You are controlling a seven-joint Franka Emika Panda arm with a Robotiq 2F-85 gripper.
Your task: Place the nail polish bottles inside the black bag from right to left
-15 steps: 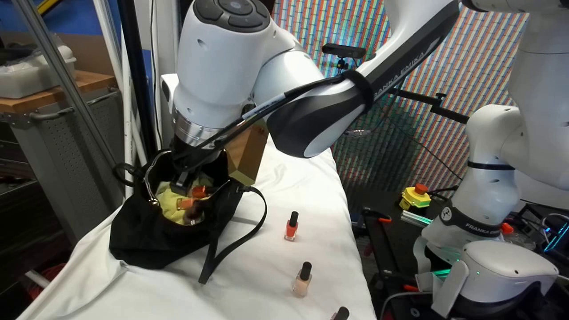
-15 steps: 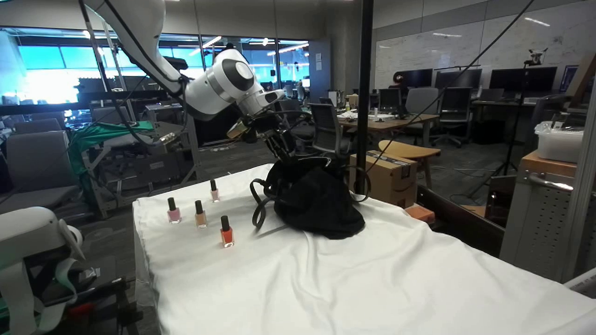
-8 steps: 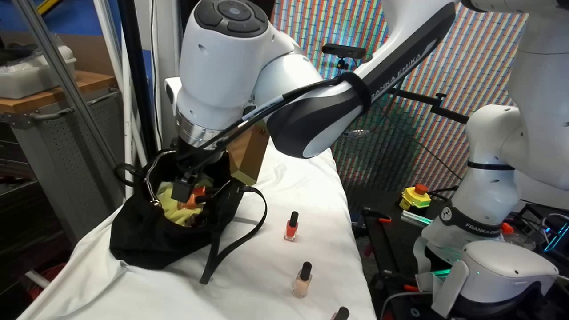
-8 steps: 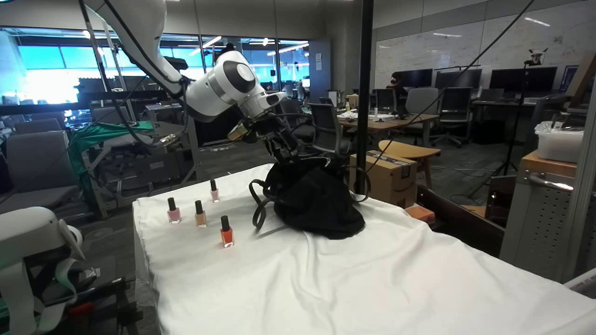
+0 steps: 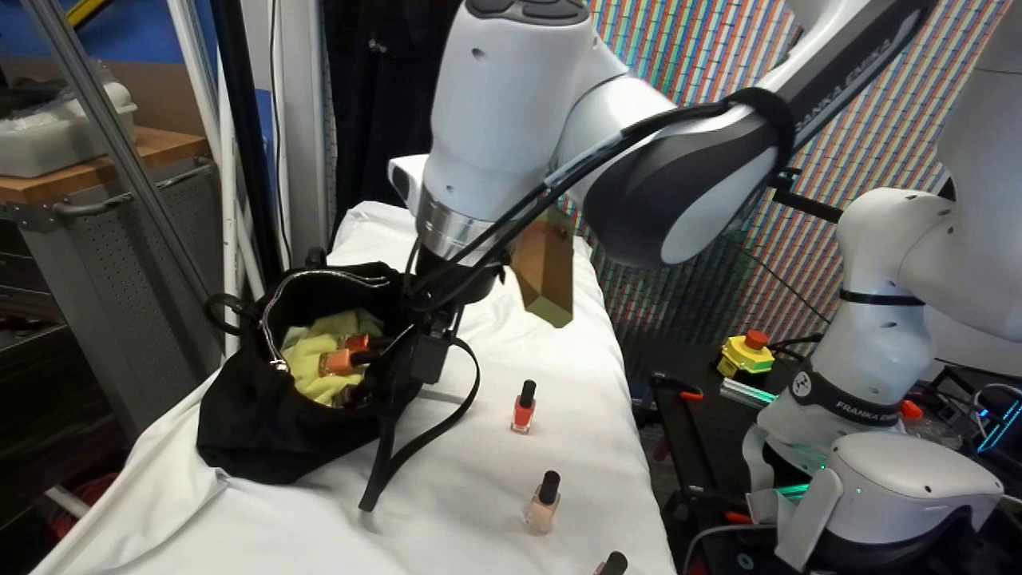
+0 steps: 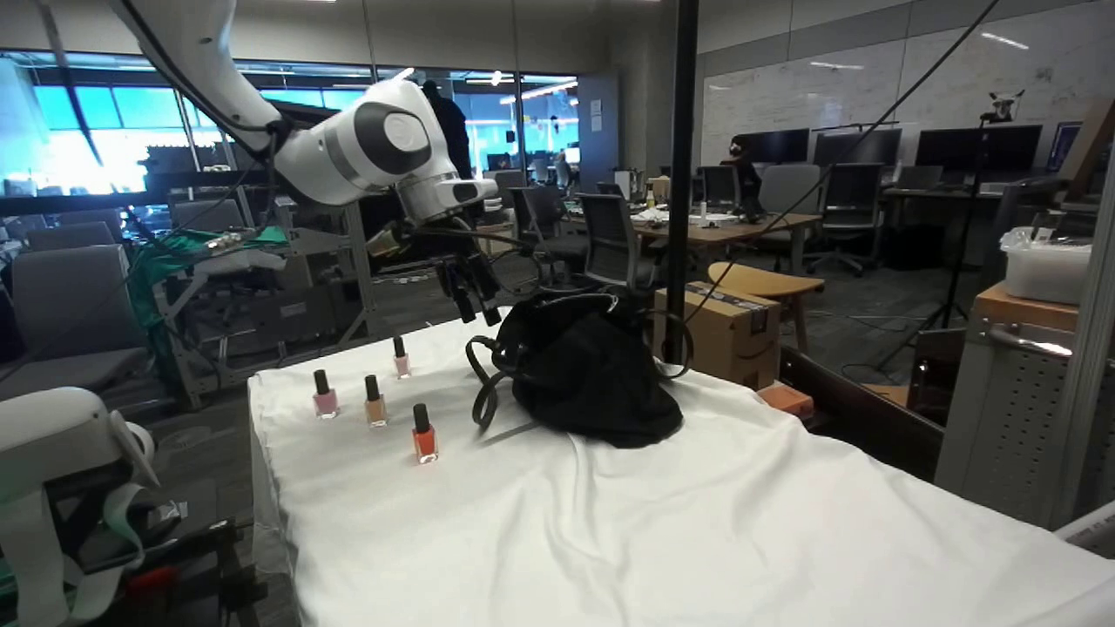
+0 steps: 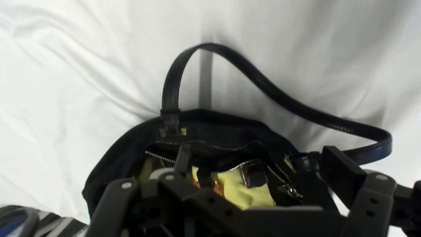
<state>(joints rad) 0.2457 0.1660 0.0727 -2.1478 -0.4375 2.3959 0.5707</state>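
The gripper [image 6: 480,315] is held by the rim of the black bag [image 5: 263,431], on the side nearer the standing bottles [image 5: 523,415], with its tips directed downward. Its fingers [image 7: 343,171] are set wide apart, so the grip is seen to be released. In the wrist view the fingers are outlined against the bag's mouth and rim; whether the fabric is touched cannot be told. A long strap [image 7: 279,94] is curved outward on this side.

Inside the bag, an orange bottle [image 5: 338,362] is laid on its side over the yellow-green lining [image 5: 303,354], its black cap [image 5: 369,358] directed toward the strap. A red bottle [image 5: 357,343] is partly hidden just beyond it. In the wrist view a dark red bottle [image 7: 252,174] is shown against the lining, with its cap end turned toward the camera.

On the white cloth [image 6: 697,540], four more bottles are stood upright, apart from the bag and from one another: a red-orange bottle [image 6: 425,442], a peach bottle [image 6: 375,411], and a mauve bottle [image 6: 326,402] are set in a slanting row, and a pale pink bottle [image 6: 402,365] is placed farther back in an exterior view.

Beyond the bag, a cardboard box [image 6: 749,348] can be made out near a dark pole [image 6: 682,157]. Near the arm's white base [image 5: 914,471], a yellow box [image 5: 745,361] topped by a red button [image 5: 755,339] is seen in an exterior view
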